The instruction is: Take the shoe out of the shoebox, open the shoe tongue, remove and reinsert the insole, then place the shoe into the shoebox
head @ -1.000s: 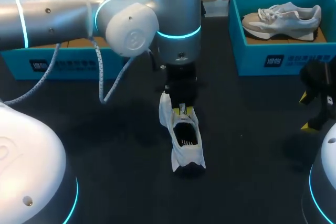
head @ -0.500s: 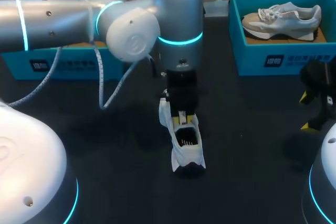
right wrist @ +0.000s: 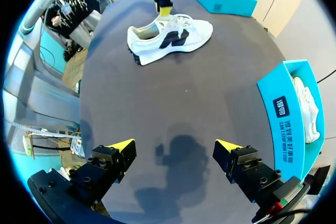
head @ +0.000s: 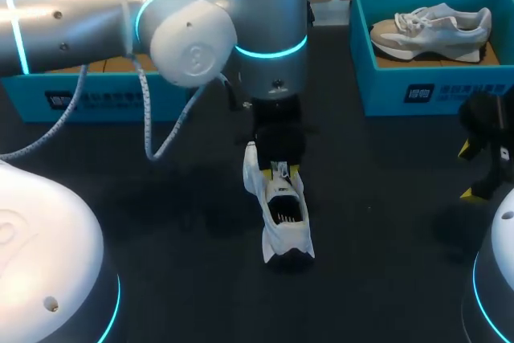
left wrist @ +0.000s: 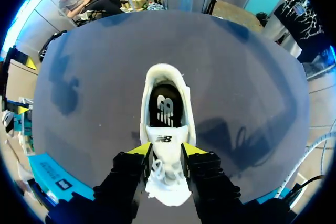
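Note:
A white sneaker (head: 283,218) lies on the dark table near the middle, heel toward me and toe toward the far edge. My left gripper (head: 279,173) points down onto its laced front. In the left wrist view the two yellow-tipped fingers press against either side of the raised tongue (left wrist: 164,140), and the gripper (left wrist: 166,150) is shut on it. The insole (left wrist: 165,109) shows inside the shoe's mouth ahead of the fingers. My right gripper (right wrist: 176,148) hangs open and empty over bare table at the right edge (head: 467,172), far from the sneaker (right wrist: 168,38).
A blue shoebox (head: 385,90) at the back right holds a second pale sneaker (head: 434,28). Another blue box (head: 88,95) stands at the back left, behind my left arm. A white cable loops down from that arm.
My left arm dipped toward the shoe, then lifted slightly again. Its fingers stand a little wider apart on the tongue. The shoe and the right arm stayed put.

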Action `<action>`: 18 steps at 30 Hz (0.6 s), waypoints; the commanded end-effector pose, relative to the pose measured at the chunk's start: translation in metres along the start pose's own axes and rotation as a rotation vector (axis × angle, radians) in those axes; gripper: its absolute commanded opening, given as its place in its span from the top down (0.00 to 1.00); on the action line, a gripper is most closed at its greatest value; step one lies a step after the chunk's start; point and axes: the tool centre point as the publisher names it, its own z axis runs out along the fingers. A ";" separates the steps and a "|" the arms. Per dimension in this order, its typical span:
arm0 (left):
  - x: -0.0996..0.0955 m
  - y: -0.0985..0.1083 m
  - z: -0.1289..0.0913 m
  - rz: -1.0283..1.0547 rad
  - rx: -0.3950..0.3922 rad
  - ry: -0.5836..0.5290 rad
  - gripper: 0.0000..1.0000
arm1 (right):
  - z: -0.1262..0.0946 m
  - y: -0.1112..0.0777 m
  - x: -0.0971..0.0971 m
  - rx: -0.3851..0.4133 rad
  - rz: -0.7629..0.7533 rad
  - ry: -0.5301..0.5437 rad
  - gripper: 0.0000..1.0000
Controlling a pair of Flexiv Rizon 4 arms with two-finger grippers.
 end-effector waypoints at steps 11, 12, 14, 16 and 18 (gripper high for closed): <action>0.021 -0.024 -0.048 -0.112 0.083 0.092 0.00 | 0.000 0.000 0.001 0.003 0.001 -0.002 0.00; 0.025 -0.031 -0.052 -0.093 0.057 0.148 0.00 | 0.000 0.000 0.001 0.003 0.001 -0.002 0.00; 0.025 -0.031 -0.052 -0.093 0.057 0.148 0.00 | 0.000 0.000 0.001 0.003 0.001 -0.002 0.00; 0.025 -0.031 -0.052 -0.093 0.057 0.148 0.00 | 0.000 0.000 0.001 0.003 0.001 -0.002 0.00; 0.025 -0.031 -0.052 -0.093 0.057 0.148 0.00 | 0.000 0.000 0.001 0.003 0.001 -0.002 0.00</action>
